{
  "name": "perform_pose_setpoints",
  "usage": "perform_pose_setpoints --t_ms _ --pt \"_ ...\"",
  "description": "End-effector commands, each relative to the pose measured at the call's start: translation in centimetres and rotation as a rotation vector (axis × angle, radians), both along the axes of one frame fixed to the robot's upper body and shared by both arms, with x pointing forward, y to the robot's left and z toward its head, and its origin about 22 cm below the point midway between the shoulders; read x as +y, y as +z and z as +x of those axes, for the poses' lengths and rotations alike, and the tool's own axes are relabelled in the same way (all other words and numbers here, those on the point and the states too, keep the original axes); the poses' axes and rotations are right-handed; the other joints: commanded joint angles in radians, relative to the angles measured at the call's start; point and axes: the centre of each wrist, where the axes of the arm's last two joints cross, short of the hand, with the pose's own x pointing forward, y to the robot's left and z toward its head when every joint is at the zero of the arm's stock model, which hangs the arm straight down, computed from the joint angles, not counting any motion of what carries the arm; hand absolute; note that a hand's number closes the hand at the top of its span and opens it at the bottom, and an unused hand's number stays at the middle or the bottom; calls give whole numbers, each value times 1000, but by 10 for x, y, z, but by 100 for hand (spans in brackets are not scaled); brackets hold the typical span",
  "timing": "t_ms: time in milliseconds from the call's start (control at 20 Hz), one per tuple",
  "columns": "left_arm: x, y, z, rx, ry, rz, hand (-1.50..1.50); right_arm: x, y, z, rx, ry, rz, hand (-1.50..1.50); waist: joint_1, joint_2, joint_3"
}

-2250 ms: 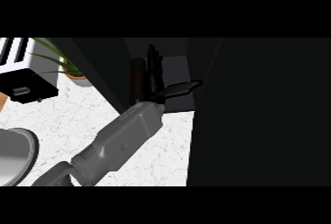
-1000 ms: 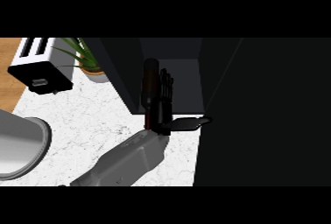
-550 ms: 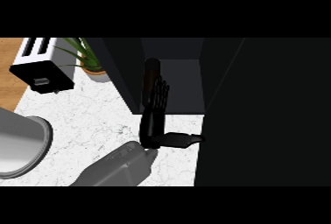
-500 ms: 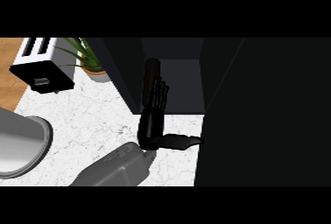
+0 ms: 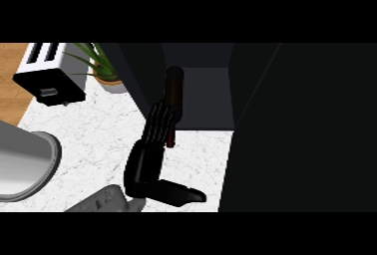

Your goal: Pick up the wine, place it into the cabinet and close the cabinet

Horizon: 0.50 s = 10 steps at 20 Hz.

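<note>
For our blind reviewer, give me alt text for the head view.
The left hand, fingers straight, rests against a wine bottle at the left edge of the open cabinet. A toaster, potted plant and grey vessel stand on the counter at left.

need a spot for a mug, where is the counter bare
Bare counter lies between the toaster, the grey bowl and the left robot hand. A narrower strip runs between that robot hand and the cabinet. Crowded: the cabinet's mouth, where the wine lies along the fingers, and the corner by the plant.
</note>
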Motion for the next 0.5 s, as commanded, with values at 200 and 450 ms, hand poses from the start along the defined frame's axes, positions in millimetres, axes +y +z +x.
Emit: perform_pose_setpoints --t_ms 200,450 --pt "50 18 -45 5 -94 -12 150 -1 9 -20 -14 189 -125 150 -1 -1 -1" --pt "84 29 -47 -21 -70 -4 150 11 3 -32 49 317 -86 150 -5 -1 -1"
